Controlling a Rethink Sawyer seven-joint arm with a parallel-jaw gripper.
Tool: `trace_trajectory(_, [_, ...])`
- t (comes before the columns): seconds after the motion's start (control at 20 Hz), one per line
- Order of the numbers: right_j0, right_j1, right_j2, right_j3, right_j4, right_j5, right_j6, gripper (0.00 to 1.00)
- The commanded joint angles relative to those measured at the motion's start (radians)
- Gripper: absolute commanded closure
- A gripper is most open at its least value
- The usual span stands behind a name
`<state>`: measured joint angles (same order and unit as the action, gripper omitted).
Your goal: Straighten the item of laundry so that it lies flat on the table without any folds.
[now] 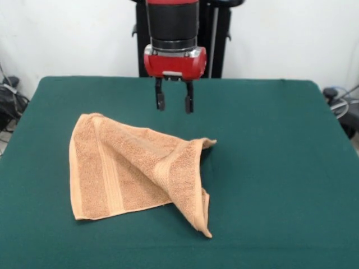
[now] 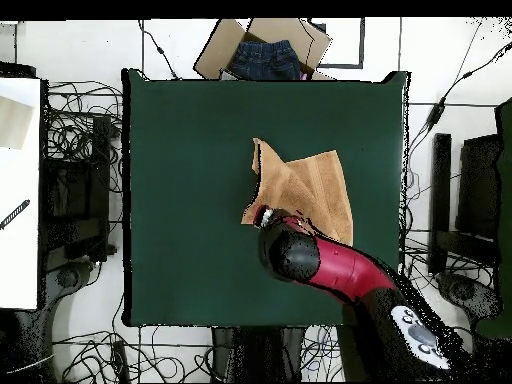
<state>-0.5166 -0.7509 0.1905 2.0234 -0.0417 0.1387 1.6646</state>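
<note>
pincer (image 1: 174,104) hangs above the table (image 1: 280,168) with its two black fingers parted and nothing between them, just behind the far folded corner of the towel (image 1: 129,171) and clear of it. the towel lies a little left of the table's middle in the front view, one side doubled over so a diagonal fold runs across it and a flap ends in a point toward the near edge. bare green cloth spreads wide to the right of it and along the far side; the near edge is closer to the towel's lower corners. from overhead, the red arm (image 2: 335,265) covers one end of the towel. off the table lie a cardboard box (image 2: 262,45) holding denim, and many cables (image 2: 85,140) on the floor.
</note>
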Motion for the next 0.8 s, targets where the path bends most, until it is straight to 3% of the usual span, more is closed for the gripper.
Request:
trace_trajectory(0.05, [0.156,-0.029,-0.129,-0.004,0.101,0.12,0.278,0.0])
trace_trajectory(0.45, [0.197,0.121,-0.171,-0.061,0.137,-0.05,0.259,0.0])
trace_trajectory(0.8, [0.12,0.165,-0.106,-0.078,0.116,-0.101,0.203,0.0])
